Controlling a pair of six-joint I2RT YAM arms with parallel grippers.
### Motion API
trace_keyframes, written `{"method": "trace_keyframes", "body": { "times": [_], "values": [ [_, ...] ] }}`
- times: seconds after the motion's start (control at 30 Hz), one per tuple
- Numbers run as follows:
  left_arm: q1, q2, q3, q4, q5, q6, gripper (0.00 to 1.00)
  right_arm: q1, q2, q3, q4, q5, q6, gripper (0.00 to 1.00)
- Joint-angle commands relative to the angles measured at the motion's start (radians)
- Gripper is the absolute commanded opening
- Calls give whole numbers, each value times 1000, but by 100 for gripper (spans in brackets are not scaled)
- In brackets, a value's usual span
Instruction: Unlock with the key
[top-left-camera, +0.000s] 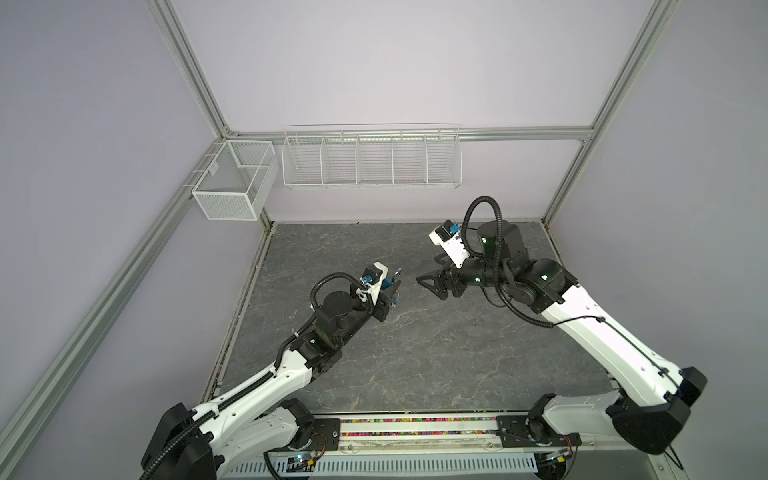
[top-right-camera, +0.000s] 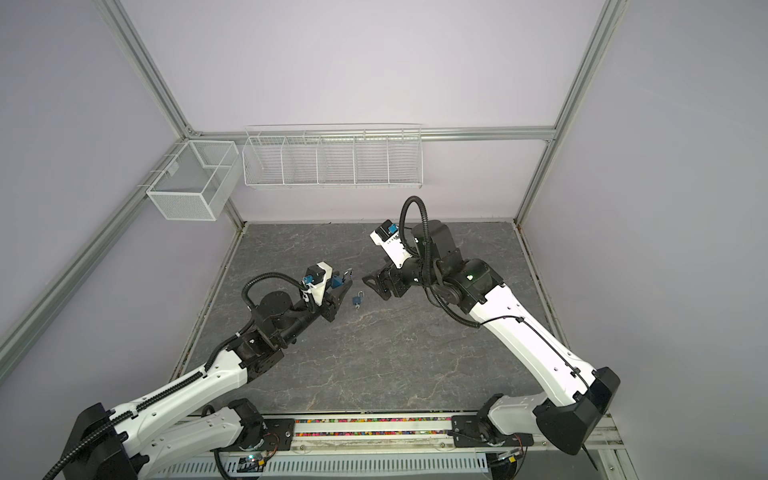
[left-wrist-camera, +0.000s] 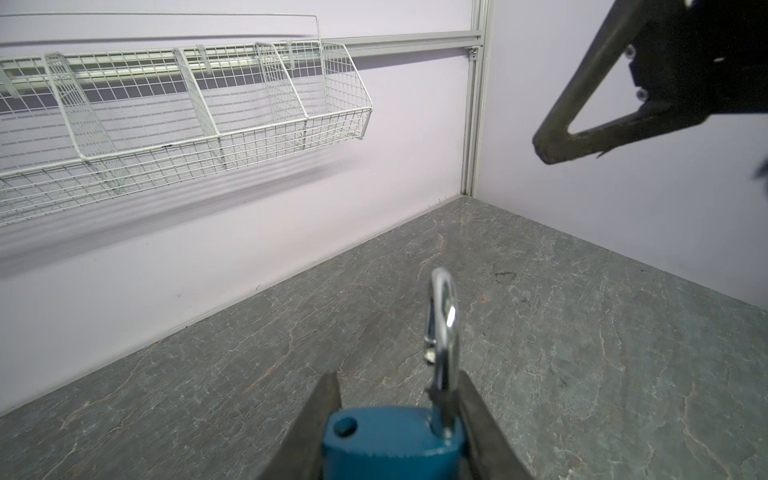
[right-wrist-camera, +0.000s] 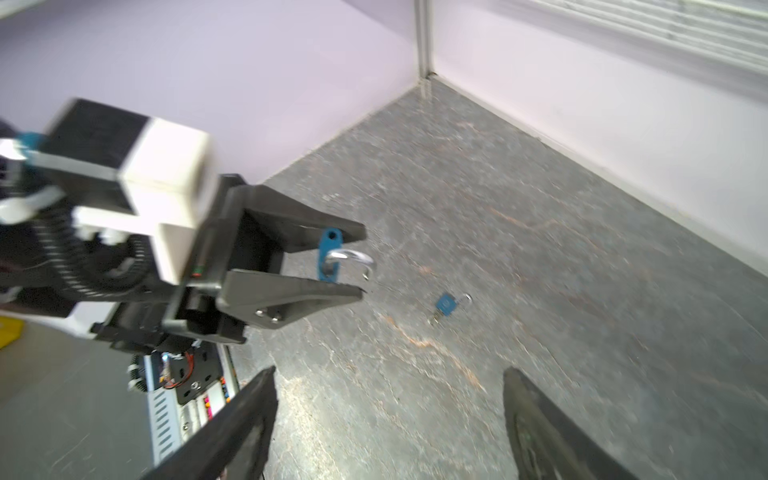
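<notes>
Blue padlock (left-wrist-camera: 390, 446) is sitting clamped in the left end effector (right-wrist-camera: 362, 262). That one is partly closed, with its two fingers (left-wrist-camera: 326, 399) pressing on the sides of the lock body and holding it up off the bench (top-right-camera: 395, 365). The silver shackle (left-wrist-camera: 446, 316) is sticking out past the fingertips and looking popped. One leg is sitting in the body while the other hole in the top is showing empty, and the free end is hanging clear.

Lying flat on the bench just beside the left end effector, on the side facing the right arm and not touching it, is a smaller blue padlock (top-right-camera: 358, 300). Something thin is poking out of its bottom end. That's looking like the key (right-wrist-camera: 435, 319) to me, but it's too small to be sure.

The right end effector (right-wrist-camera: 389, 372) is hovering near the left end effector with its tips pointing toward it, and the two aren't touching. Its jaws are standing wide apart and gripping nothing.
</notes>
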Motion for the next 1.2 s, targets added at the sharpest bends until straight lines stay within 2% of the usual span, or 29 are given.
{"method": "trace_keyframes", "body": {
  "times": [0.0,0.27,0.5,0.77,1.1,1.17],
  "values": [
    [4,-17,26,36,28,19,0,-22,44,-6,126,-237,-115,86],
    [4,-16,34,35,57,13,0,-20,155,77,85,-359,-195,79],
    [4,-8,42,38,70,11,0,-20,245,162,13,-380,-245,74],
    [4,-5,52,44,74,7,0,-20,290,183,-26,-421,-268,66],
    [4,5,66,41,43,-11,0,-19,321,187,-60,-423,-281,50],
    [5,8,70,37,37,-18,0,-20,318,181,-59,-431,-278,42]
  ]
}}
